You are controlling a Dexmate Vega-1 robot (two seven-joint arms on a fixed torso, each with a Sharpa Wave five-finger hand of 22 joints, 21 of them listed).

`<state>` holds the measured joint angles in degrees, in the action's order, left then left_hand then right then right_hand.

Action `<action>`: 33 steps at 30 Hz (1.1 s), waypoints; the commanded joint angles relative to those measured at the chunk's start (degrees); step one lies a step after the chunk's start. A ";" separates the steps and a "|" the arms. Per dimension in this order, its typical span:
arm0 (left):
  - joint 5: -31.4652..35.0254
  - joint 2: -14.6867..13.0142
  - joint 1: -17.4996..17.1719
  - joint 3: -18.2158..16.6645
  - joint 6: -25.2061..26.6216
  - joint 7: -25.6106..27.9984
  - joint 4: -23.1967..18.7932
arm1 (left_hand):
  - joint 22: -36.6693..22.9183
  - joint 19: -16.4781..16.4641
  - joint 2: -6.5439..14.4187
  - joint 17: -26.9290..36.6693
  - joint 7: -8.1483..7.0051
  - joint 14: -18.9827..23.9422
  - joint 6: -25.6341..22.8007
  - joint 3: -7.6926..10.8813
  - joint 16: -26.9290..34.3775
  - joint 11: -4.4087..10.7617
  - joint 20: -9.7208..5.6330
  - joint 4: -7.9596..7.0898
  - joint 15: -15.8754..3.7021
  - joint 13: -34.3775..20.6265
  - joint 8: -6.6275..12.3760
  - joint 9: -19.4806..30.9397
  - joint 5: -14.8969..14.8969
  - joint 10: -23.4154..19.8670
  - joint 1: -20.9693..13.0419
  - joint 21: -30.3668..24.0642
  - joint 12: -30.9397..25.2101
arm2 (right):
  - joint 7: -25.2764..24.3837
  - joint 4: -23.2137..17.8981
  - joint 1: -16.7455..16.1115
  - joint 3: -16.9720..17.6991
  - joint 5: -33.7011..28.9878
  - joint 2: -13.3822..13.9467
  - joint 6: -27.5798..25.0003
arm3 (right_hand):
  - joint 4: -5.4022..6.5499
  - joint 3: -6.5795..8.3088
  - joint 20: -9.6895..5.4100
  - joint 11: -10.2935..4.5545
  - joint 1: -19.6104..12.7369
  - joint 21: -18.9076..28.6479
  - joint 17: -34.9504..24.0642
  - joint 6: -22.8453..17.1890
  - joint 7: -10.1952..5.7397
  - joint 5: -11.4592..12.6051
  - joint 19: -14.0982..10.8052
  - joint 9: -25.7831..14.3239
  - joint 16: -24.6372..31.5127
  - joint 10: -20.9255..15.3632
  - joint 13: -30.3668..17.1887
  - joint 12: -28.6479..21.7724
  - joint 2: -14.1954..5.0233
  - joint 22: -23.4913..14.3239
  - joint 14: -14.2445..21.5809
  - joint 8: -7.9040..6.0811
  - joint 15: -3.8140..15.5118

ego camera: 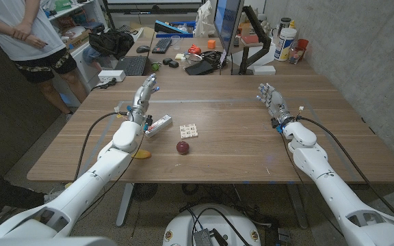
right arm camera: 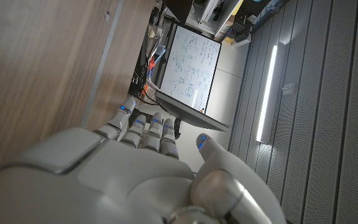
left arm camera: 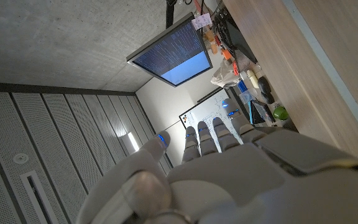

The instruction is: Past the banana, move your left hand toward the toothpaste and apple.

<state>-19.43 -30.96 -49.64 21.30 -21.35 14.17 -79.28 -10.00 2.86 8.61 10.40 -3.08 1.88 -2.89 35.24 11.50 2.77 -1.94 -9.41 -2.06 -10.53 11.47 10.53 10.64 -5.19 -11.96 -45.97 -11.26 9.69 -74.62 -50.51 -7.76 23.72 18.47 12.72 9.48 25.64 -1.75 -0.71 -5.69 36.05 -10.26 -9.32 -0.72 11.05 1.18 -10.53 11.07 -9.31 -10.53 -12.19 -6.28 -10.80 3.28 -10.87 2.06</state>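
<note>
1. Wooden bench [ego camera: 238, 137] holds my things, with a busy desk behind it.
2. My left hand [ego camera: 144, 96] is open, fingers apart, holding nothing, just behind the toothpaste [ego camera: 159, 126].
3. The apple [ego camera: 183, 147] sits near the toothpaste, and the banana [ego camera: 141, 153] peeks out under my left arm.
4. I think I should slide slowly toward them and stay high so I bump nothing.
5. My right hand [ego camera: 271, 100] is open too, far off.

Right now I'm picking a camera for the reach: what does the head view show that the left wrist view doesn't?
Head view alone: the banana half under the left arm, the toothpaste, the apple, the right hand. Left wrist view alone: the ceiling light panel. Both: the left hand, open and holding nothing, the wooden table.
</note>
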 commanded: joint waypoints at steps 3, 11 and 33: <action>5.53 -0.73 -0.18 0.33 -0.08 3.83 -1.48 | -0.20 -0.18 1.54 0.18 0.16 0.31 -0.71 0.70 0.07 0.12 -1.10 -0.04 -0.49 -0.17 0.01 0.26 0.10 -0.35 -0.81 0.17 -0.18 | 0.29 -0.23 -0.08 0.36 -0.72 -0.32 0.09 | -0.03 0.36 -5.04 -0.04 0.14 0.00 -0.22 -0.50 -0.08 0.10 0.16 -0.20 0.30 -0.79 -0.16 -0.15 -4.66 -0.12 0.61 -0.23 1.04; 8.41 -1.09 -0.25 0.47 -0.12 5.71 -2.14 | -0.21 -0.28 1.52 0.18 0.06 0.43 -0.96 0.88 0.06 0.21 -1.12 -0.01 -0.51 -0.17 0.04 0.27 0.08 -0.46 -0.92 0.21 -0.18 | 0.25 -0.09 0.01 0.42 -0.97 -0.51 0.13 | -0.04 0.39 -5.03 -0.20 0.19 -0.03 -0.21 -0.58 -0.01 0.10 0.17 -0.21 0.31 -0.72 -0.16 -0.11 -4.65 -0.12 0.66 -0.24 1.06; 16.28 -1.36 0.35 0.81 -2.81 10.23 -1.61 | -0.21 -0.46 1.34 0.16 -0.28 0.58 -1.28 1.38 -0.06 0.27 -1.02 0.05 -0.70 -0.18 -0.05 0.28 0.01 -0.60 -1.21 0.40 -0.11 | 0.02 0.77 0.74 -0.07 -1.81 -1.19 0.42 | -0.10 0.51 -5.04 -0.17 0.40 -0.17 -0.20 -0.75 -0.14 0.07 0.20 -0.22 0.31 -0.93 -0.17 -0.16 -4.58 -0.11 0.71 -0.23 1.16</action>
<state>-6.50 -32.23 -49.42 22.12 -23.31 22.13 -81.16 -9.99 2.57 8.61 10.41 -3.20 1.87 -3.62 36.13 11.50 3.08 -2.05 -9.33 -2.06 -10.52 11.47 10.52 10.64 -5.49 -12.41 -45.75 -11.26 9.93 -74.25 -50.13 -7.51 22.33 17.62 12.97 9.30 25.81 -1.75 -0.71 -5.69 36.05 -10.25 -9.33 -0.73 11.05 1.18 -10.52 11.07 -9.93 -10.53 -12.19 -6.28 -10.79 3.28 -10.87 2.06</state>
